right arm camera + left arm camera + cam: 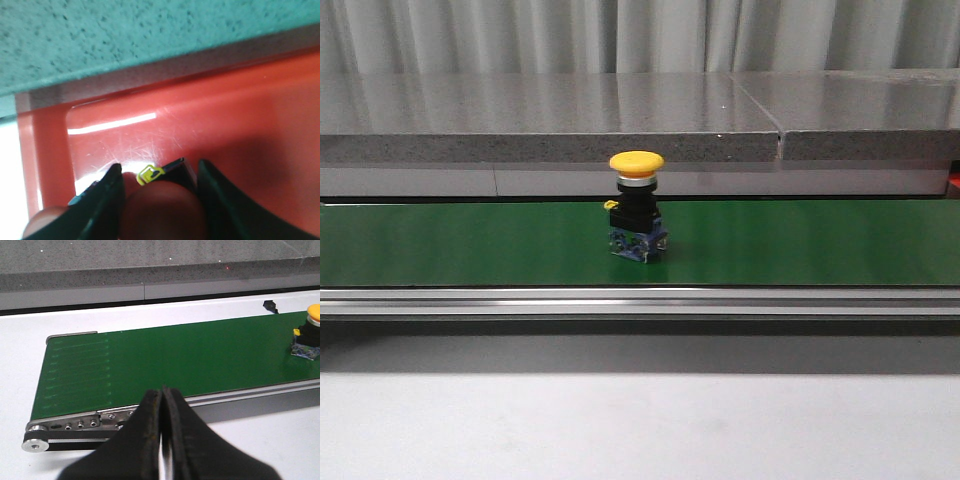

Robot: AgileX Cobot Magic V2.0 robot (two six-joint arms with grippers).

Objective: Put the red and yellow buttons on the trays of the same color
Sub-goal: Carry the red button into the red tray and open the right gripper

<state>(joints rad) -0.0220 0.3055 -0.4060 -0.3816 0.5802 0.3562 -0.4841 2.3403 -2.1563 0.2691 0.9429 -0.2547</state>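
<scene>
Front view shows a yellow button [637,205] upright at the centre of the green belt [470,245]. Left gripper [162,440] has its fingers pressed together, holding nothing. Right gripper [157,200] clasps a red button [162,210] over the red tray [225,125].

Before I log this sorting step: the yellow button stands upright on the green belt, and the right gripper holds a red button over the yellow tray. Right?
Not quite. The tray under the right gripper is red, not yellow, as the right wrist view shows. The rest holds: the yellow button stands upright on the green belt, and the right gripper holds a red button.
</scene>
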